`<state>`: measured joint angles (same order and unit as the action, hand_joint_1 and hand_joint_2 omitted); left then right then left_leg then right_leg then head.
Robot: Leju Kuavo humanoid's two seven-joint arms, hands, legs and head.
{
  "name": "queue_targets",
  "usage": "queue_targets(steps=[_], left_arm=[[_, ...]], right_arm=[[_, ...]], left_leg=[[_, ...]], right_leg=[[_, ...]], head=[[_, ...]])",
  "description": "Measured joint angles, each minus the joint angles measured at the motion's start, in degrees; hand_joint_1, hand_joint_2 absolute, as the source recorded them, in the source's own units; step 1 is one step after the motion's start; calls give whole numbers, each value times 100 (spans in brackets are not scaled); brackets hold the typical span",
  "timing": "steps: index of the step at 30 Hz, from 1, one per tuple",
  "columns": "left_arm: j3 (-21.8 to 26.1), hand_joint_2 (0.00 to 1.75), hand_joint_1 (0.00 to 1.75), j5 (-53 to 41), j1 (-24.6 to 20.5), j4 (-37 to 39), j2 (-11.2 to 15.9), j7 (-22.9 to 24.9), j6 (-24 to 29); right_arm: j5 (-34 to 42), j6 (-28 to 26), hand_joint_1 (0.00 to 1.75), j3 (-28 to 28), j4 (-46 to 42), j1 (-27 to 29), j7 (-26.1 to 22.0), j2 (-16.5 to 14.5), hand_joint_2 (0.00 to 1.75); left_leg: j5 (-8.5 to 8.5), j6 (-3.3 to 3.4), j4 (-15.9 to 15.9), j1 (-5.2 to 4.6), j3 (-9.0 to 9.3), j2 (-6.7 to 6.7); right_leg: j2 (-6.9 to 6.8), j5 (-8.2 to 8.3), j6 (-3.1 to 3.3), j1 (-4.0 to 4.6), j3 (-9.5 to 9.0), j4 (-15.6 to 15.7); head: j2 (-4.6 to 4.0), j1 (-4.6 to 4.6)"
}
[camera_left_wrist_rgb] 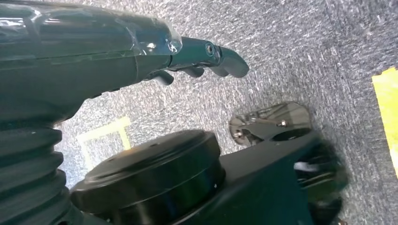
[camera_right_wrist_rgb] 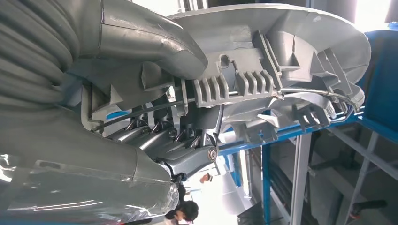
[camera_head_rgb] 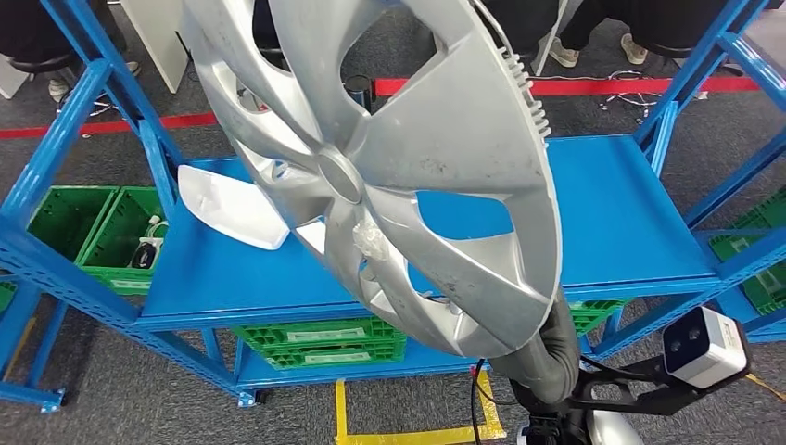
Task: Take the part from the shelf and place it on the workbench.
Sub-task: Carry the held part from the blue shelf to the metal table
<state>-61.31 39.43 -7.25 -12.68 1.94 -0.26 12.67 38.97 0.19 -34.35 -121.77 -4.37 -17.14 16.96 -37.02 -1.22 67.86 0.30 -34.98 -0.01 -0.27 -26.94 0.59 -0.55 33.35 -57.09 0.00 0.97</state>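
From the head view, the right arm rises from the lower edge, its grey ribbed cover bent upward, and carries a large silver wheel cover [camera_head_rgb: 371, 167] tilted across the middle of the picture, held up in the air in front of the blue shelf [camera_head_rgb: 630, 222]. A white part [camera_head_rgb: 232, 206] lies on the shelf's blue board at its left side. Green crates [camera_head_rgb: 320, 341] sit on the lower level and to the left. The floor is grey carpet with red tape behind the shelf and yellow tape near the robot.

In the left wrist view, the left hand [camera_left_wrist_rgb: 197, 58] hangs over the grey carpet; its dark fingers look loosely curled with nothing in them, though the angle is poor.

In the right wrist view, the right hand [camera_right_wrist_rgb: 173, 136] grips the wheel cover's ribbed rim, thumb on one face and fingers [camera_right_wrist_rgb: 155, 133] tucked against the other.
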Motion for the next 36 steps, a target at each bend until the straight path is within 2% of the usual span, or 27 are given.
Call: queue_targets(steps=[1, 2, 3, 4, 5, 7, 8, 11, 12, 13, 15, 16, 17, 18, 19, 20, 21, 23, 24, 26, 28, 29, 31, 32, 33, 34, 36], left_arm=[[0, 175, 0, 0, 1, 0, 1, -4, 1], [0, 175, 0, -1, 2, 0, 3, -7, 3], [0, 175, 0, -1, 2, 0, 4, -10, 4], [0, 175, 0, -2, 3, 0, 8, -12, 7], [0, 175, 0, -2, 3, 0, 11, -11, 9], [0, 175, 0, -2, 1, -5, 9, -9, 12], [0, 175, 0, -2, 0, -8, 7, -4, 12], [0, 175, 0, -1, 6, -10, 13, 20, 12], [0, 175, 0, -1, 4, -10, 16, 24, 12], [0, 175, 0, -1, 1, -11, 17, 24, 12], [0, 175, 0, -2, 1, -11, 18, 25, 12], [0, 175, 0, -2, 4, -11, 18, 26, 12], [0, 175, 0, -2, 7, -11, 18, 26, 12], [0, 175, 0, -2, 9, -11, 18, 26, 13], [0, 175, 0, -2, 9, -11, 18, 26, 13], [0, 175, 0, -2, 8, -11, 18, 27, 14], [0, 175, 0, -3, 5, -13, 10, 28, 14], [0, 175, 0, -9, 0, -20, -2, 34, 15], [0, 175, 0, -13, -1, -28, -11, 38, 15], [-1, 175, 0, -17, 1, -39, -14, 44, 13], [-2, 175, 0, -20, 0, -44, -8, 49, 13], [-2, 175, 0, -24, -2, -44, -1, 51, 13], [-1, 175, 0, -32, -4, -46, 4, 56, 12], [-1, 175, 0, -34, -4, -46, 7, 59, 11], [0, 175, 0, -34, -4, -46, 10, 61, 10], [-1, 175, 0, -35, -4, -45, 15, 64, 10], [-2, 175, 0, -36, -5, -46, 27, 71, 9]], right_arm=[[2, 1, 175, -1, 3, 0, -3, 3, 175], [3, 1, 175, -1, 8, 1, -3, 7, 175], [5, 1, 175, -1, 12, 1, -4, 9, 175], [5, 1, 175, -1, 16, 0, -4, 11, 175], [6, 1, 175, -1, 17, -1, -4, 12, 175], [8, 2, 175, -3, 15, -10, -5, 12, 175], [10, 2, 175, -5, 15, -18, -5, 13, 175], [19, 3, 175, -9, 14, -37, -8, 20, 175], [21, 3, 175, -9, 14, -40, -9, 25, 175], [22, 4, 175, -9, 14, -43, -9, 30, 175], [28, 6, 175, -10, 14, -48, -10, 37, 175], [35, 7, 175, -11, 15, -47, -10, 38, 175], [45, 7, 175, -12, 16, -47, -10, 39, 175], [53, 7, 175, -12, 17, -48, -10, 40, 175], [61, 7, 175, -12, 18, -52, -10, 41, 175], [66, 7, 175, -12, 18, -59, -10, 42, 175], [67, 7, 175, -11, 17, -70, -10, 43, 175], [68, 7, 175, -10, 15, -90, -10, 44, 175], [68, 7, 175, -9, 14, -97, -10, 45, 175], [68, 7, 175, -9, 14, -104, -10, 49, 175], [70, 8, 175, -9, 16, -113, -10, 55, 175], [72, 9, 175, -9, 18, -119, -10, 55, 175], [77, 10, 175, -9, 27, -130, -10, 56, 175], [79, 10, 175, -9, 33, -131, -10, 56, 175], [81, 10, 175, -9, 43, -130, -10, 57, 175], [81, 9, 175, -9, 51, -130, -10, 57, 175], [81, 9, 175, -9, 65, -132, -10, 57, 175]], left_leg=[[-132, -23, 331, 16, -150, -3], [-165, -43, 522, 30, -231, -4], [-85, -59, 504, 43, -208, -2], [90, -73, 270, 58, -77, 1], [289, -88, -106, 76, 119, 4], [502, -81, -711, 85, 416, -5], [521, -53, -838, 80, 463, -11], [579, 98, -856, 58, 412, -14], [613, 148, -861, 58, 390, -11], [646, 196, -868, 59, 360, -8], [700, 261, -866, 36, 290, -1], [725, 279, -864, 14, 252, 3], [748, 292, -862, -12, 219, 6], [770, 303, -861, -43, 190, 8], [789, 311, -861, -77, 170, 8], [805, 318, -861, -110, 158, 8], [822, 318, -861, -135, 147, 11], [864, 292, -861, -146, 118, 22], [889, 265, -863, -130, 101, 30], [932, 201, -878, -113, 89, 40], [804, 139, -779, -114, 29, 21], [631, 102, -585, -106, -54, 6], [209, 17, 53, -44, -294, -16], [78, -26, 339, -12, -383, -17], [62, -72, 461, 24, -388, -12], [149, -120, 380, 62, -289, -3], [410, -235, -264, 139, 142, 35]], right_leg=[[-9, 3, 1, 0, 11, -6], [-16, 5, -1, -2, 18, -17], [-20, 7, -5, -7, 24, -31], [-22, 6, -15, -17, 28, -52], [-21, 1, -34, -27, 33, -79], [-8, -5, -107, -22, 60, -138], [-1, 4, -149, -17, 74, -154], [17, 51, -265, -35, 106, -137], [21, -16, -294, -44, 138, -190], [24, -168, -316, -48, 203, -353], [24, -648, -341, -49, 431, -1022], [24, -852, -340, -45, 545, -1399], [24, -960, -325, -39, 604, -1660], [24, -951, -291, -25, 570, -1721], [26, -842, -236, 1, 433, -1564], [30, -670, -156, 42, 211, -1223], [32, -542, -49, 90, -37, -812], [25, -406, 94, 173, -379, -186], [20, -406, 133, 200, -433, -65], [14, -327, 149, 221, -442, 50], [-13, -198, 146, 181, -462, 213], [-27, -134, 131, 150, -453, 283], [-45, -64, 115, 108, -385, 288], [-55, -48, 94, 88, -332, 261], [-64, -36, 74, 61, -274, 217], [-71, -29, 50, 29, -213, 164], [-73, -34, -25, -35, -84, 21]], head=[[0, -36], [0, -65], [0, -85], [0, -99], [0, -111], [0, -144], [0, -143], [0, -102], [0, -90], [0, -66], [0, 12], [0, 50], [0, 81], [0, 110], [0, 135], [0, 158], [0, 166], [0, 134], [0, 124], [0, 158], [0, 175], [0, 155], [0, 85], [0, 57], [0, 31], [0, 7], [0, -46]])
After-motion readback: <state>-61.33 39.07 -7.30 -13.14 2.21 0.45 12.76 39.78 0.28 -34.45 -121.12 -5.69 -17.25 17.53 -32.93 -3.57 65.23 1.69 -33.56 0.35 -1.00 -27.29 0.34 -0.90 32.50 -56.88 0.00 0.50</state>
